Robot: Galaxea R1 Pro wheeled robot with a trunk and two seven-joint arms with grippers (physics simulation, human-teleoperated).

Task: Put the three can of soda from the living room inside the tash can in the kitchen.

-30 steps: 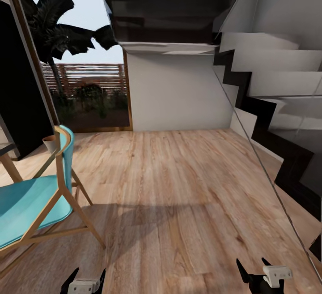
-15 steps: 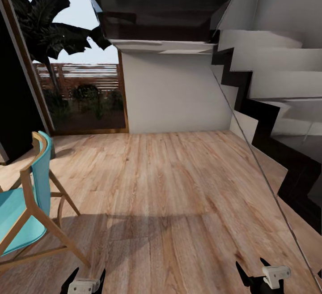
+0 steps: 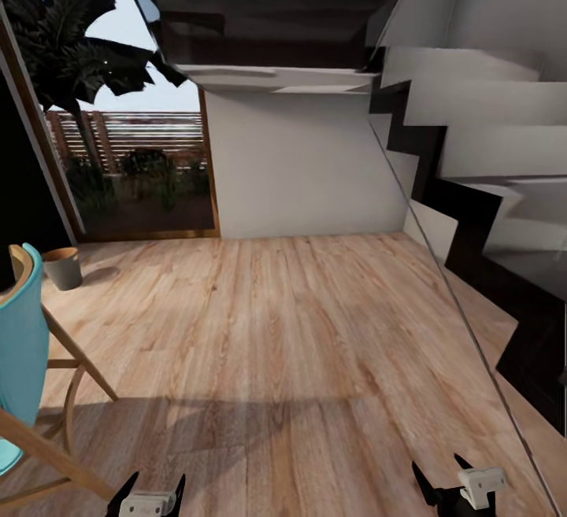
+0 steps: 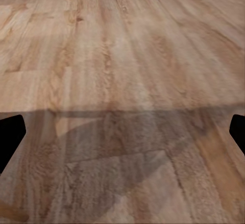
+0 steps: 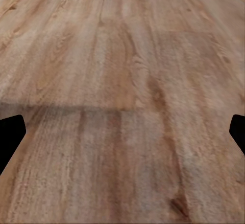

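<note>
No soda cans are in view. My left gripper (image 3: 152, 492) and right gripper (image 3: 441, 482) hang low at the front of the head view, both open and holding nothing. In the left wrist view the left gripper (image 4: 122, 132) shows dark fingertips (image 4: 10, 132) far apart over bare wood floor. The right gripper (image 5: 122, 132) looks the same in the right wrist view. A small round tapered container (image 3: 63, 267), grey outside and brown at the rim, stands on the floor at far left by the window. It resembles the trash can, but no handle cut-out can be made out.
A turquoise chair with wooden legs (image 3: 31, 391) stands close on the left. A staircase with a glass panel (image 3: 472, 210) runs along the right. Ahead are the wood floor (image 3: 283, 328), a white wall (image 3: 307, 163) and a tall window onto a garden (image 3: 126, 155).
The whole picture has shifted left, so the camera has moved: the chair has slid toward the left edge and the small grey container stands free of it. Both grippers hold the same pose.
</note>
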